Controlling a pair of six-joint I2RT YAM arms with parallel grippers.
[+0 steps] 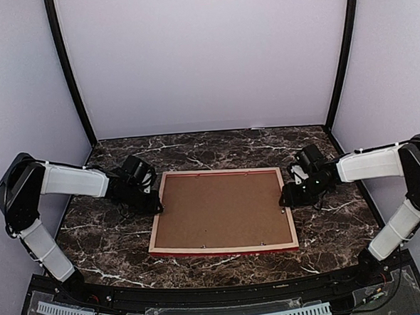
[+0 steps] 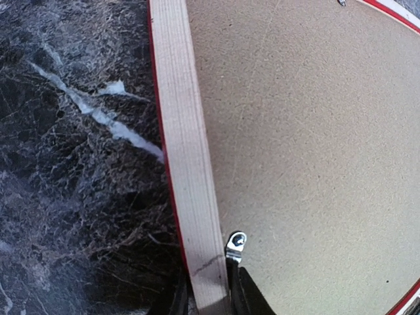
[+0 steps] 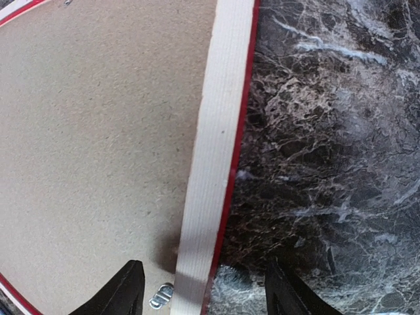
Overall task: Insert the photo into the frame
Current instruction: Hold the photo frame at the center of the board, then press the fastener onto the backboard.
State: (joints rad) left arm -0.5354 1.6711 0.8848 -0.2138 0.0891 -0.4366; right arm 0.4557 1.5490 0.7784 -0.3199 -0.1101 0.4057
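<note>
The frame (image 1: 159, 216) lies face down on the marble table, its pale wood back up and a red edge showing. A brown backing board (image 1: 224, 210) fills it. The photo is hidden from every view. My left gripper (image 1: 154, 206) is at the frame's left rail (image 2: 187, 144). In the left wrist view its fingers (image 2: 249, 298) press against both sides of that rail beside a metal clip (image 2: 235, 244). My right gripper (image 1: 285, 196) straddles the right rail (image 3: 213, 144). Its fingers (image 3: 125, 292) stand wide apart, one over the board, the other over the table.
Dark marble tabletop (image 1: 328, 229) surrounds the frame, with white walls on three sides. Small metal clips sit along the board's edges, one near the right gripper (image 3: 161, 295). Both arms reach in from the table's sides.
</note>
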